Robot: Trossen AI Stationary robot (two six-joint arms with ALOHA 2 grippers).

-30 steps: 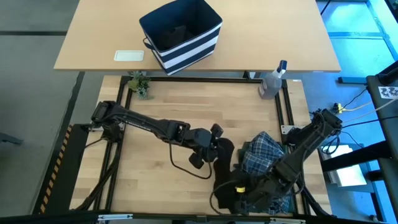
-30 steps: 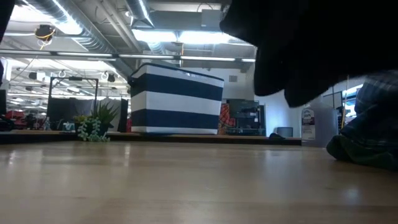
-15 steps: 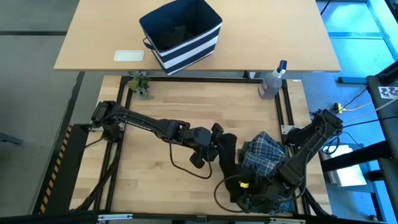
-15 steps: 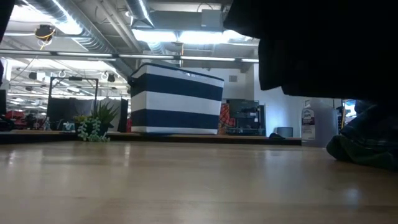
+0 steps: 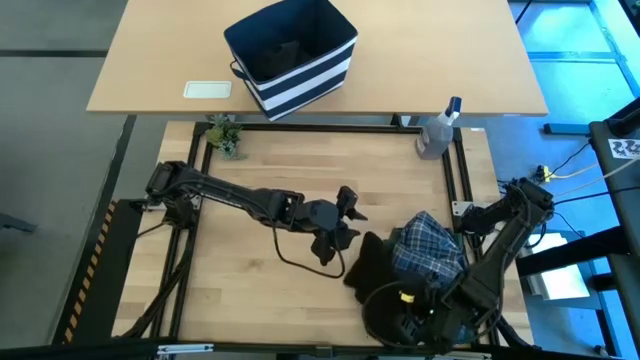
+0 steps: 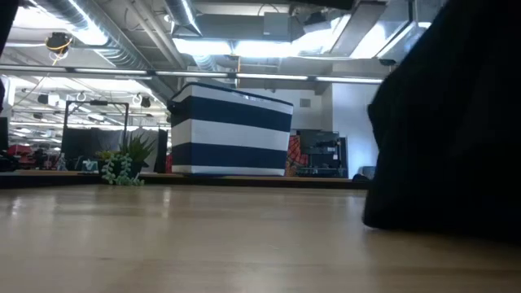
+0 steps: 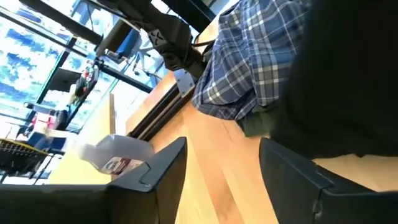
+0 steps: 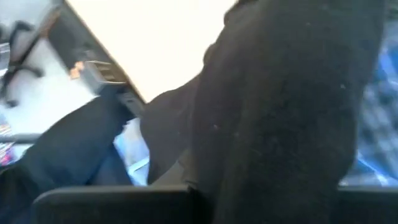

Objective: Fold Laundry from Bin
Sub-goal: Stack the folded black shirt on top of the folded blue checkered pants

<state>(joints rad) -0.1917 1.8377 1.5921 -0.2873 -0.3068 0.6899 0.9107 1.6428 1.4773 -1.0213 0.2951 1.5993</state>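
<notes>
Laundry is bunched at the near right of the wooden tabletop (image 5: 250, 190): a black garment (image 5: 368, 268), a blue-and-white plaid shirt (image 5: 428, 250) just beside it, and a strip of dark olive-green cloth (image 7: 264, 124) showing under the shirt's edge in the left wrist view. Half a second ago the left tool (image 5: 342, 215) was still pinched on the black garment's upper edge; now its fingers stand apart with bare wood between them, and it has drawn back toward the tabletop's middle, clear of the cloth. The garment has dropped closer to the near edge, where in the low view it now fills the right side as a dark mass hanging over the wood.

The right tool (image 5: 420, 318) is well above the tabletop at the near edge, buried in black fabric. Its fingertips are hidden by the cloth in both the high and right wrist views, but it reads as closed down, most likely on a fold of the black garment.

My judgement is that the left arm has just released one corner after a drag or spread, so the garment hangs bunched from the right tool, not yet folded, and a fresh grip is needed.

Behind the work area, the navy-and-white striped bin (image 5: 293, 55) stands upright on the farther tabletop; its interior is dark and I cannot tell whether anything lies at the bottom. A clear spray bottle (image 5: 438, 130) stands well apart from it
</notes>
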